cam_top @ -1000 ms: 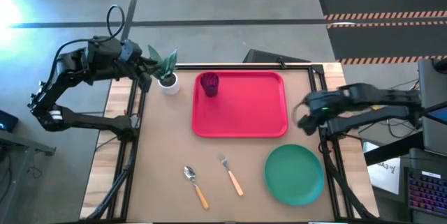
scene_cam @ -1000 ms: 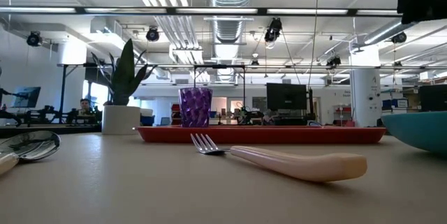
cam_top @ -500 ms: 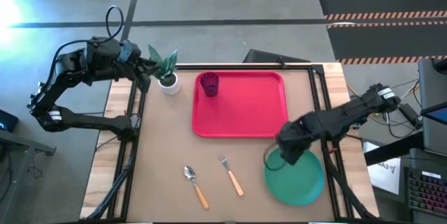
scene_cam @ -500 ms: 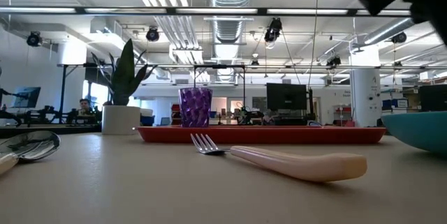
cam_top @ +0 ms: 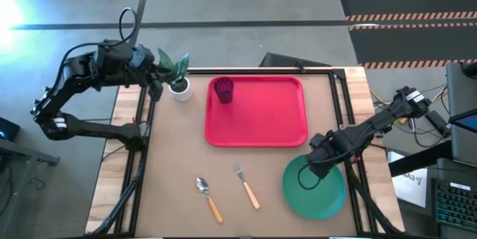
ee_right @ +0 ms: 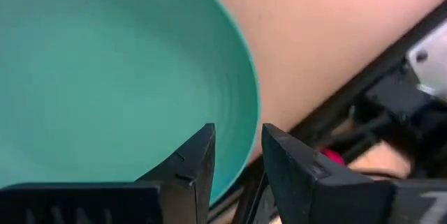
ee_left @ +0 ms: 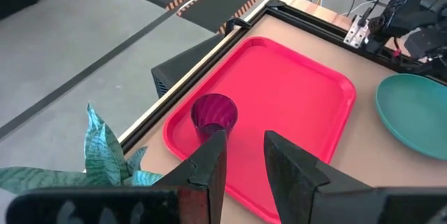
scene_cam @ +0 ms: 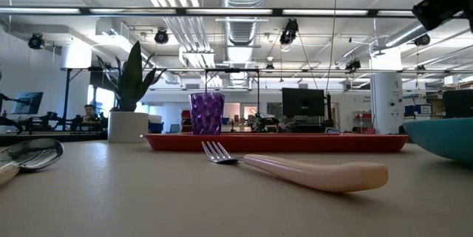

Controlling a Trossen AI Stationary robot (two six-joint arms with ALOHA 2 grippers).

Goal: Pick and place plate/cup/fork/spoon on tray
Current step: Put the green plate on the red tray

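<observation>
High view: the tray (cam_top: 257, 111) lies flat at the far middle of the worktop (cam_top: 171, 172), long axis running left to right. The cup (cam_top: 223, 89) stands upright in the tray's far left corner. The plate (cam_top: 319, 190) lies on the worktop just beside the tray's near right corner, apart from it. The fork (cam_top: 247, 187) lies near the front edge, tines pointing away toward the tray, handle angled toward the near right. The spoon (cam_top: 209, 198) lies just left of it, roughly parallel, bowl at the far end. The right gripper (cam_top: 308, 180) sits over the plate's far rim; its opening cannot be judged here. The left gripper (cam_top: 154, 83) waits off the far left corner beside a potted plant (cam_top: 177, 75).

Low view: fork (scene_cam: 295, 167) lies across the foreground, tines to the left; the spoon's bowl (scene_cam: 29, 154) shows at the left edge; cup (scene_cam: 206, 113) stands on the tray (scene_cam: 295, 142); the plate's rim (scene_cam: 443, 137) shows at right.

Left wrist view: left gripper (ee_left: 244, 158) has a narrow gap between its fingers and grips nothing; cup (ee_left: 214, 116) and tray (ee_left: 293, 105) lie beyond.

Right wrist view: right gripper (ee_right: 237, 155) is slightly parted, empty, poised above the plate's (ee_right: 105, 77) edge.

No legible writing or brand marks in any view.
</observation>
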